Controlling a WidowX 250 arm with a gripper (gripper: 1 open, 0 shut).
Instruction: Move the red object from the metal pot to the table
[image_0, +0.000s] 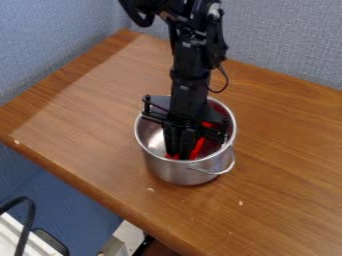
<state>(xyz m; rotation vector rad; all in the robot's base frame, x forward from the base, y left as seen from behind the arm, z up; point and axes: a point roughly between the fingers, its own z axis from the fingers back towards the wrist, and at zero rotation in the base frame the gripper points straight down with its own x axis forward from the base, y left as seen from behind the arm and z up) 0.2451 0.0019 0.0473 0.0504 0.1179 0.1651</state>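
Observation:
The metal pot (170, 167) stands on the brown table (80, 100), near its middle. My gripper (187, 147) points straight down and reaches deep inside the pot. The red object (202, 139) leans in the pot right against the black fingers. Its red shows on their right side and below them. The jaws look shut on it, but the fingertips are partly hidden by the pot wall. The pot's front loop handle (205, 169) faces the camera.
A blue wall (281, 40) runs behind the table's far edge. The table's front edge (80, 175) drops off to the floor at lower left. Bare wood lies to the left and right of the pot.

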